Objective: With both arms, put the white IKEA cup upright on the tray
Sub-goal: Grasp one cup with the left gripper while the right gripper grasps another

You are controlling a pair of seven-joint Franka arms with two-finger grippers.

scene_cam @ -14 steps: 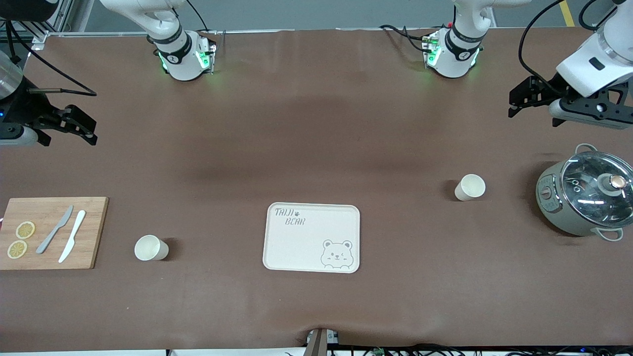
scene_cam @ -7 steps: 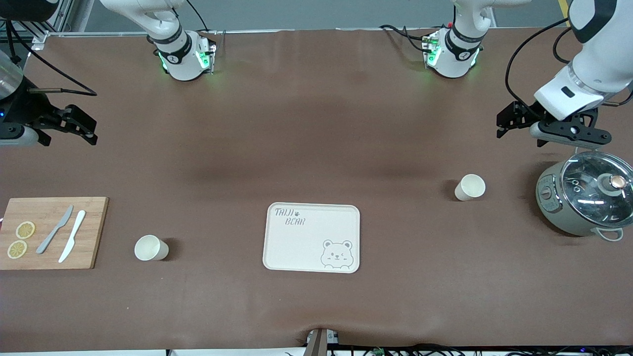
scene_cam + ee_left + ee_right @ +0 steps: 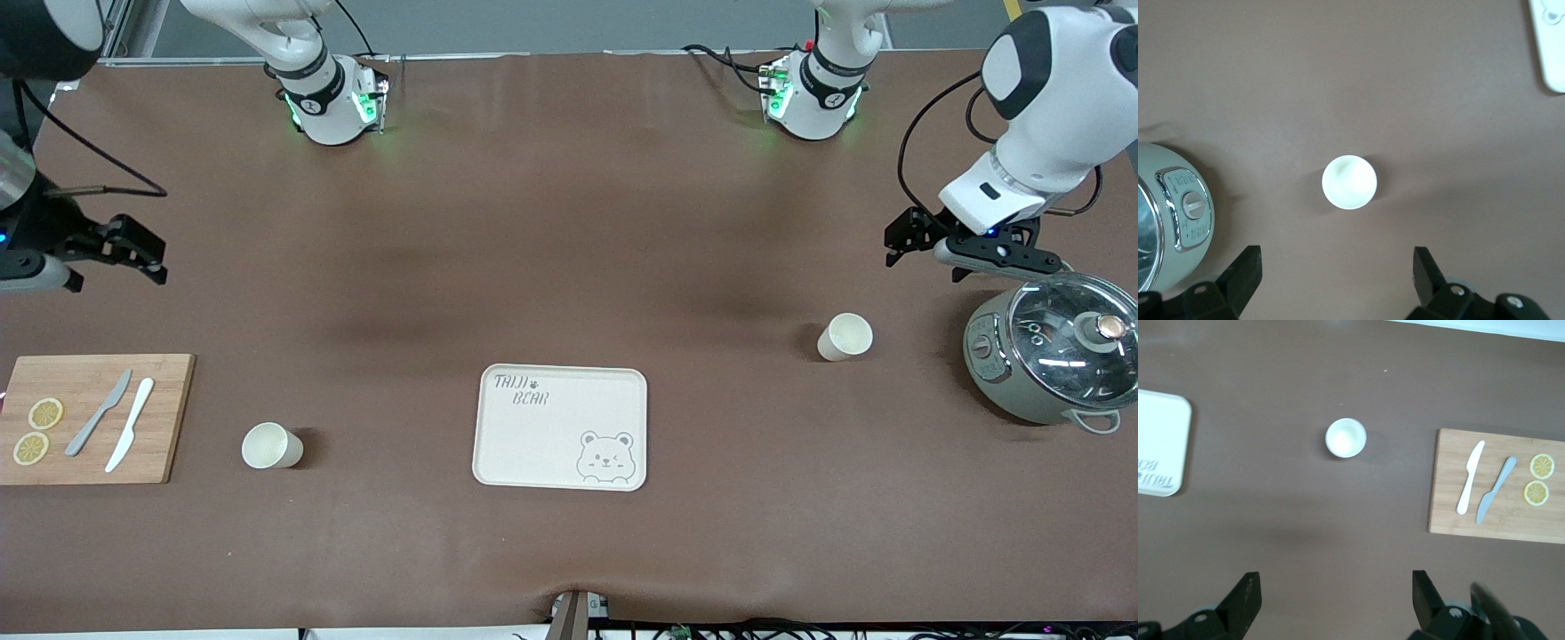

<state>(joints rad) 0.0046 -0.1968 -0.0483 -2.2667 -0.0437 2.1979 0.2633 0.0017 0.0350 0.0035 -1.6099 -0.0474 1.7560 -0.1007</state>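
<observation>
2 cups upright on the table, tray (image 3: pixel 560 427) bare — both grippers spread wide, holding nothing.
Left gripper (image 3: pixel 1335 283) over its cup (image 3: pixel 845 336), beside the pot (image 3: pixel 1049 351); right gripper (image 3: pixel 124 249) well apart from its cup (image 3: pixel 271 445); descend centred, pinch the wall, keep it level; tray lettering probably reads "TAIJI BEAR".
</observation>
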